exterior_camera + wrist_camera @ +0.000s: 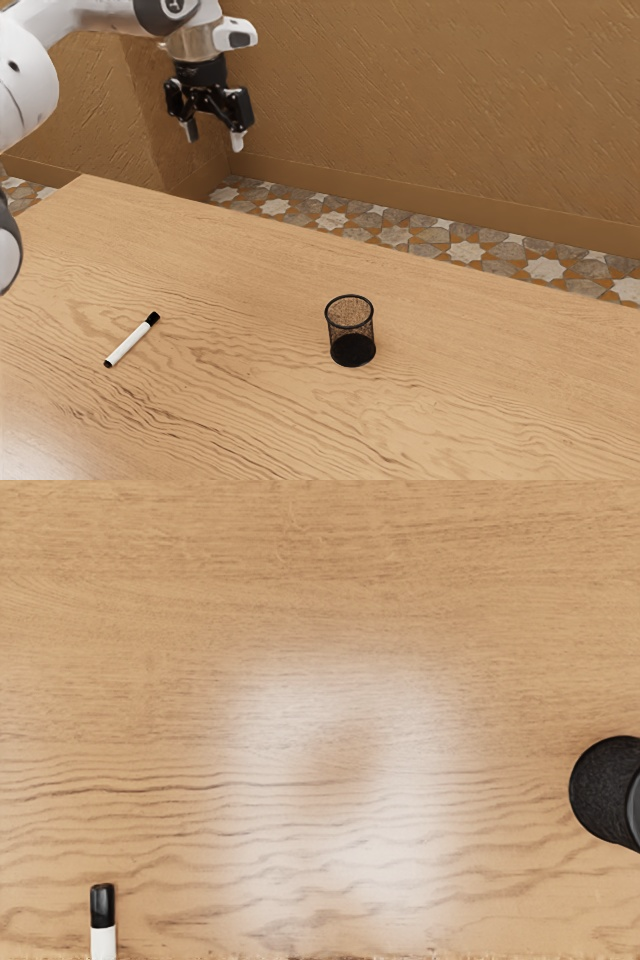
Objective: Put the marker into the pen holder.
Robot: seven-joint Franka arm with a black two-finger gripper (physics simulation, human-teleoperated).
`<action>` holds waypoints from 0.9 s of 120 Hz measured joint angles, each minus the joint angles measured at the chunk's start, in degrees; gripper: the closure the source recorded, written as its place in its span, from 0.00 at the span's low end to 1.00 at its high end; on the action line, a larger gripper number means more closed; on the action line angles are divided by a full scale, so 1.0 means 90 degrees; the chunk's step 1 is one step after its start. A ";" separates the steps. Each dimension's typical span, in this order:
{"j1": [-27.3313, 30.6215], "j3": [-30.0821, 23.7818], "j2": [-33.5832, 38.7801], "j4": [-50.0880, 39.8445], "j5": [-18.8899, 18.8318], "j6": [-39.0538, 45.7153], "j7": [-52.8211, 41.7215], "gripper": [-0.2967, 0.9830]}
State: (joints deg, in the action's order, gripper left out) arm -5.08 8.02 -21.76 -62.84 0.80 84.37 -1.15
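High above the table, the gripper [214,140] hangs with its two fingers apart and nothing between them. Below it, on the exterior view's left, a white marker [129,342] with a black cap lies flat on the wood. A black mesh pen holder [352,332] stands upright, farther toward the exterior view's right, with no pen visible inside. In the wrist view appear the marker's capped end [103,910] and part of the pen holder [602,790], well apart from each other.
The wooden table [240,300] has its far edge below the gripper's height. Behind it are a patterned tile floor [400,237] and a brown wall [430,90].
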 joint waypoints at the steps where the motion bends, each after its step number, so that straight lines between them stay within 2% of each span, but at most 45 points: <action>1: -0.0002 0.0005 -0.0014 0.0018 0.0002 -0.0017 -0.0005 0.23; 23: -0.0017 0.0030 -0.0094 0.0120 0.0010 -0.0220 -0.0103 0.23; 52: 0.0101 0.0027 -0.0632 0.0010 -0.0011 0.0430 -0.0183 0.24; 67: 0.0419 -0.0043 -0.0568 -0.1534 -0.0140 0.1138 -0.0269 0.24; 81: 0.0648 0.0038 -0.0437 -0.2394 -0.0297 0.1705 -0.0518 0.23; 108: 0.0937 0.0273 0.0789 -0.4708 -0.0184 0.2415 -0.1008 0.23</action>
State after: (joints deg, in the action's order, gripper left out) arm 3.36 10.48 -14.65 -105.21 -0.86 106.11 -10.22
